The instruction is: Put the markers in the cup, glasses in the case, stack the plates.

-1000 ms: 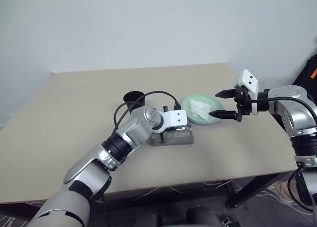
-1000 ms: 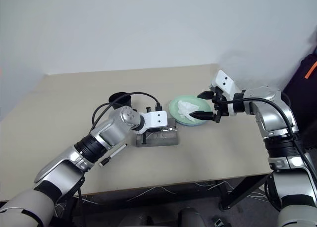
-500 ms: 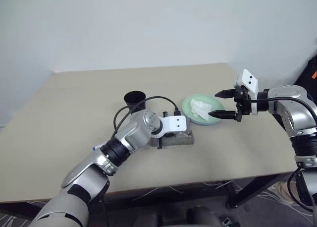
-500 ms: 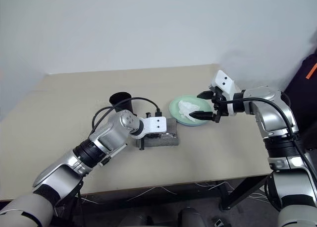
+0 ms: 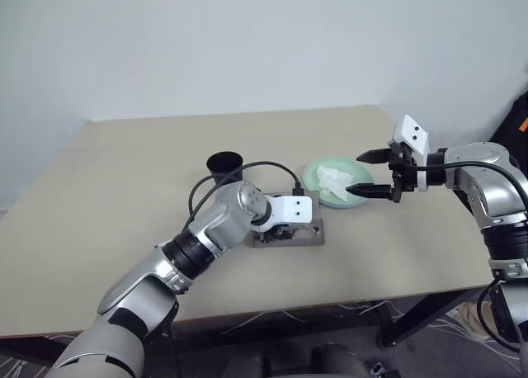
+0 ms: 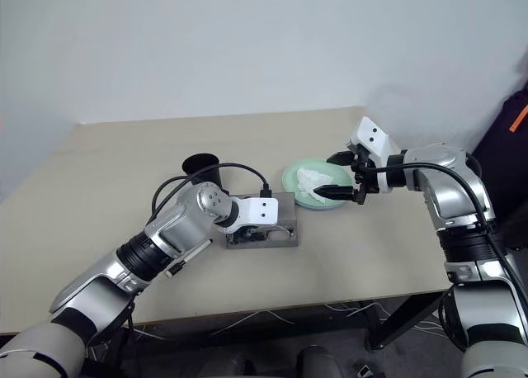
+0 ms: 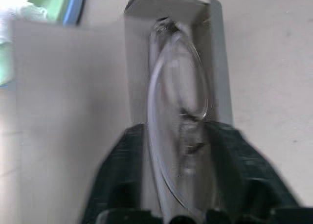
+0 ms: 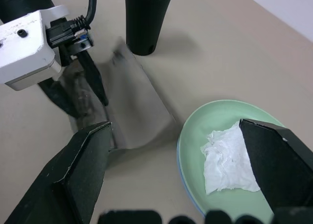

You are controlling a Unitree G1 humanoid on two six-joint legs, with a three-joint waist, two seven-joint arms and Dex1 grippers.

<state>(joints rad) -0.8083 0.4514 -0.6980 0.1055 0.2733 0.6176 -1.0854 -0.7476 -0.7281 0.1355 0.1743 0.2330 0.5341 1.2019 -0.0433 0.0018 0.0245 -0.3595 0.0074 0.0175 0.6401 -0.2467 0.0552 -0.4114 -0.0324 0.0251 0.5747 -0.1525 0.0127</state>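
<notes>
The clear glasses (image 7: 176, 82) lie lengthwise in the open gray case (image 5: 310, 230). My left gripper (image 7: 180, 136) is open, one black finger on each side of them. The black cup (image 5: 224, 165) stands just behind the case, toward the left. To the right of the case is the pale green plate (image 5: 318, 191), lying on the light blue plate (image 7: 76, 6), of which only the rim shows. My right gripper (image 5: 357, 172) hangs open above the green plate's right side, holding nothing. One white marker (image 6: 183, 261) lies on the table under my left forearm.
A crumpled white tissue (image 8: 227, 158) lies on the green plate. The beige table (image 5: 124, 172) has bare room to the left and in front. A black cable (image 5: 247, 159) loops from my left wrist past the cup.
My left gripper has brought its fingers closer together at the glasses, which still lie in the case, and its wrist has turned a little. The right arm has kept still.
</notes>
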